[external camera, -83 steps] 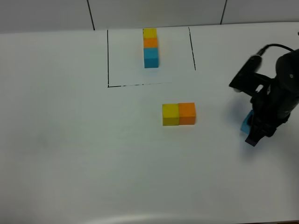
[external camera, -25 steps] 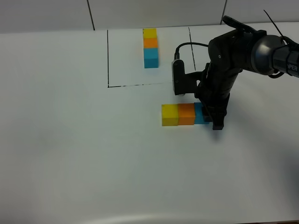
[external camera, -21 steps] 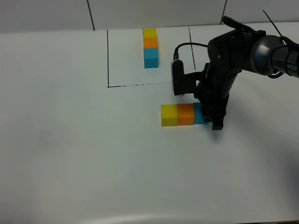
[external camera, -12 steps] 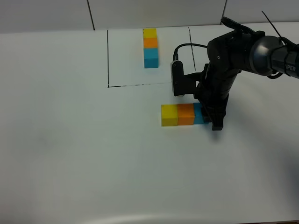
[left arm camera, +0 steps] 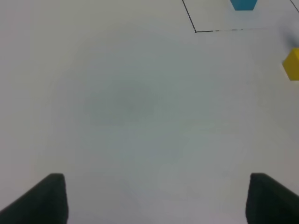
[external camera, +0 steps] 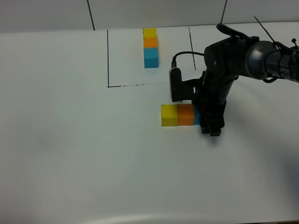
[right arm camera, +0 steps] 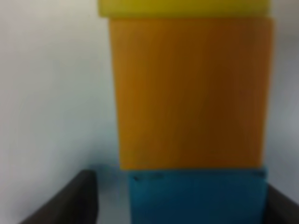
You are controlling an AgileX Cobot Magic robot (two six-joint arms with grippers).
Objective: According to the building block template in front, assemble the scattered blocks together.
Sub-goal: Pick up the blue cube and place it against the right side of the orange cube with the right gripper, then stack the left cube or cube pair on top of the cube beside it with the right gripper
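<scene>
Looking down from the high camera, the building block template (external camera: 150,47) sits at the far side of the white table (external camera: 70,149), inside a thin black outline (external camera: 108,60). Its long axis runs away from the camera: yellow farthest, orange in the middle, blue nearest. Nearer the camera, the scattered blocks form a row whose long axis runs across the view, at right angles to the template. The yellow block (external camera: 169,115) is on the left and touches the orange block (external camera: 186,114). Only a sliver of the blue block (external camera: 196,116) shows at the orange block's right, under the right gripper (external camera: 210,127), which points down over that end of the row.

The left wrist camera shows the left gripper (left arm camera: 154,198) wide open over bare table with nothing between its fingers (left arm camera: 46,198). The yellow block (left arm camera: 292,64) and the template's blue end (left arm camera: 243,4) lie at the frame's edge, well away from it.

In the blurred right wrist view the three blocks lie in one straight line, yellow (right arm camera: 184,7), orange (right arm camera: 191,93), then blue (right arm camera: 198,196), faces flush. The right gripper (right arm camera: 180,203) straddles the blue block with its jaws parted: one finger (right arm camera: 70,200) stands clear of the block with table showing between them, and the other is just beside its opposite face. It grips nothing.
</scene>
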